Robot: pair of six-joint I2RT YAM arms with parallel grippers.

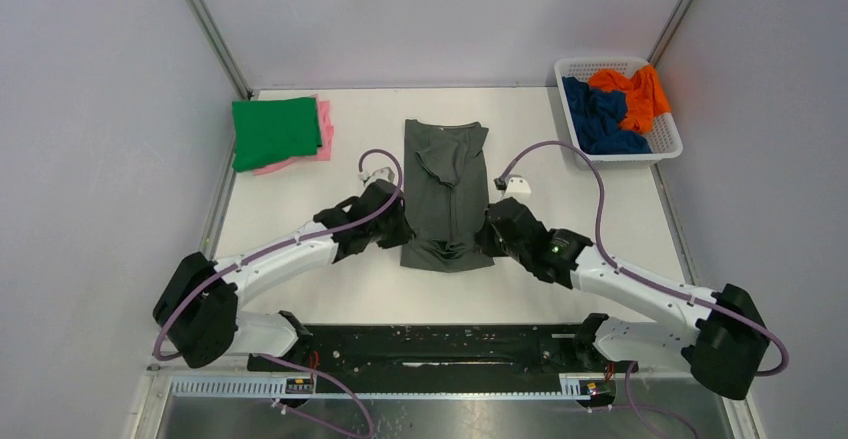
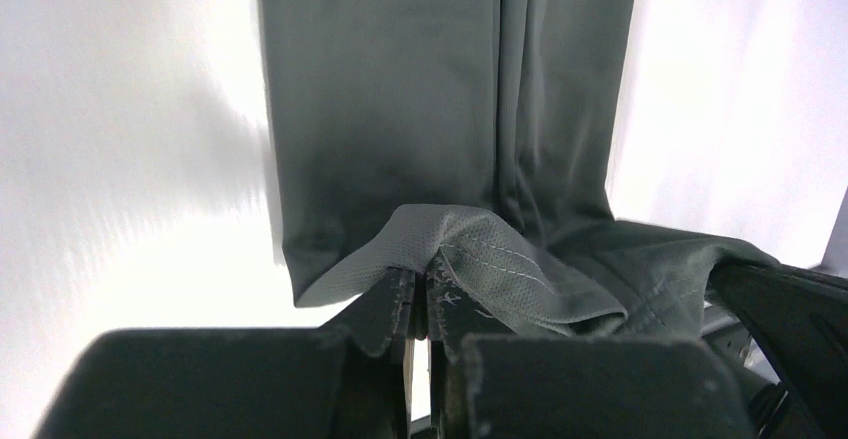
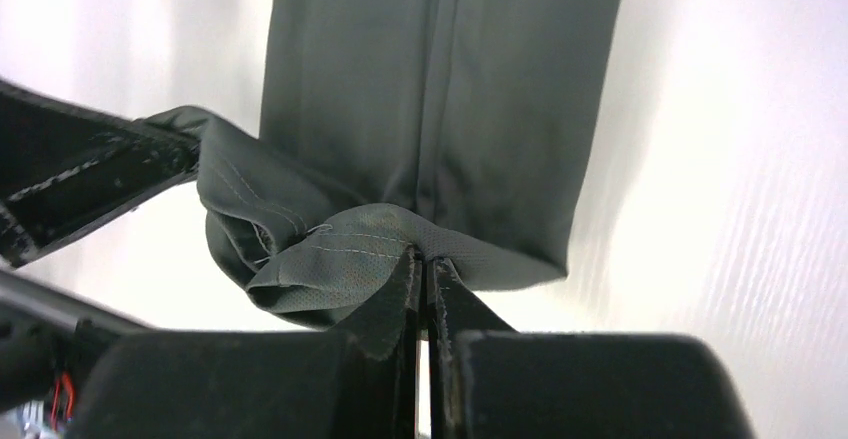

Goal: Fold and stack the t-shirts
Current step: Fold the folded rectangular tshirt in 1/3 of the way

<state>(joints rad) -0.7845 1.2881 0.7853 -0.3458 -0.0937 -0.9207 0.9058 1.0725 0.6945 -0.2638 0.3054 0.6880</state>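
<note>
We seem to be in a robotics lab, inside a test cell. A plain white worktop is closed in by bare grey panels on aluminium posts. Two robot arms are bolted to a black base plate, with purple cables exposed.

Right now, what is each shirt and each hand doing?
Dark grey t-shirt: folded long, near hem lifted.
Green t-shirt: folded, top of stack.
Pink t-shirt: folded, underneath.
Orange t-shirt: crumpled in basket.
Navy t-shirt: crumpled in basket.
Left hand: shut on the hem.
Right hand: shut on the hem.
</note>
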